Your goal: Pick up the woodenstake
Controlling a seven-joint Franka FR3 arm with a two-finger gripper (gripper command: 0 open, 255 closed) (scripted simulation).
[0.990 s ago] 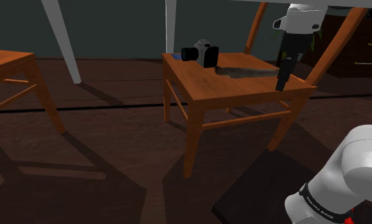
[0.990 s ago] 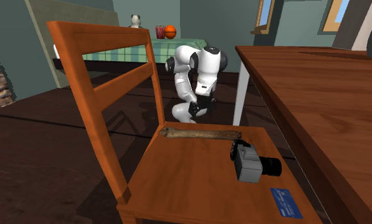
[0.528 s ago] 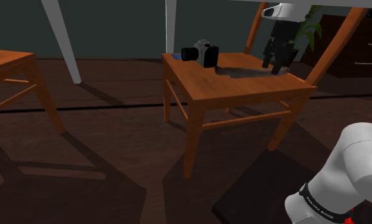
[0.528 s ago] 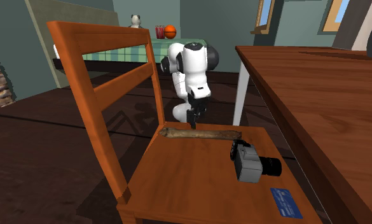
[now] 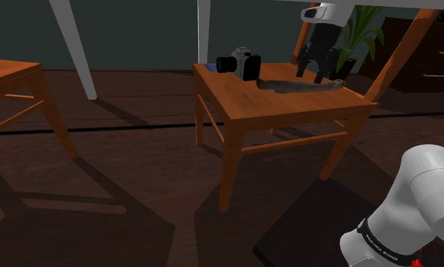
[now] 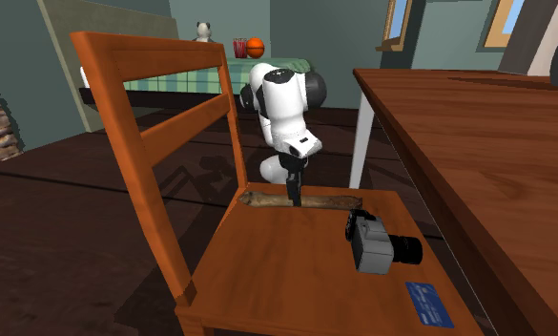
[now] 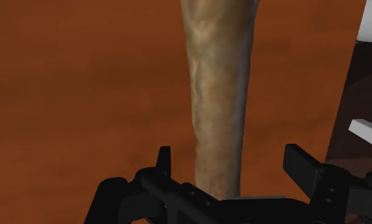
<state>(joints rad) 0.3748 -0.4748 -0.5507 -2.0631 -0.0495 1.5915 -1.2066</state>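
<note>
Wrist view: one brown wooden stake (image 7: pixel 219 95) lies flat on the orange-brown chair seat (image 7: pixel 82 95) between the wide-open jaws of the single black gripper (image 7: pixel 231 159), which straddles without clasping it. Second exterior view: the stake sits at frame centre; at lower right, on the same seat, one grey camera (image 6: pixel 377 243) and one blue card (image 6: pixel 427 304), its print unreadable.

A wooden chair (image 6: pixel 296 277) is standing on dark floor (image 5: pixel 121 152). In the second exterior view a wooden table (image 6: pixel 477 143) is filling three o'clock; a green bed (image 6: pixel 244 71) is lying at eleven.
</note>
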